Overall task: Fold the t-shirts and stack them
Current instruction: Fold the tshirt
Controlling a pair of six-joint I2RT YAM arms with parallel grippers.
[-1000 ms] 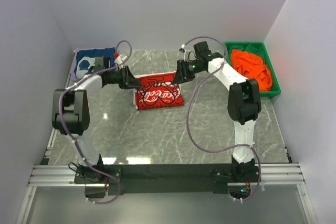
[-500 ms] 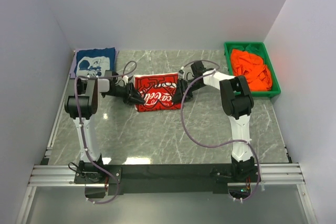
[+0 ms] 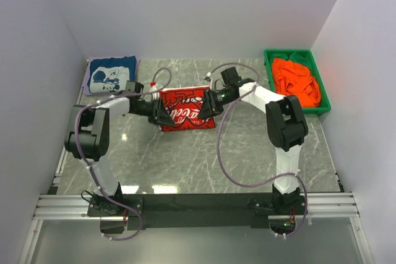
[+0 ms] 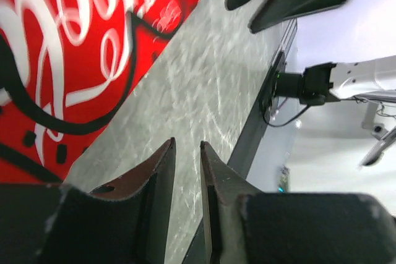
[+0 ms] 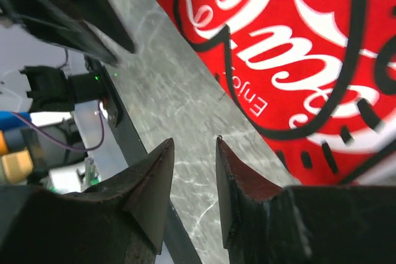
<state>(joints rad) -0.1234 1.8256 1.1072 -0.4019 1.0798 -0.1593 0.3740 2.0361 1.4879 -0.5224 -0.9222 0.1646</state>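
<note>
Red t-shirt (image 3: 185, 110), folded to a flat rectangle on the tabletop (image 3: 247, 153), lies between the two hands. Left hand (image 3: 162, 115) is at its left edge, right hand (image 3: 204, 106) at its right edge. Both show only a narrow gap between the fingers and hold nothing. A second ago both hands were raised at the far corners. They have since come down, so this fold appears laid. Navy t-shirt (image 3: 111, 73) lies beyond the left hand, the likely stacking place. Orange t-shirts (image 3: 297, 78) wait in the green bin (image 3: 272, 54), outboard of the right hand.
</note>
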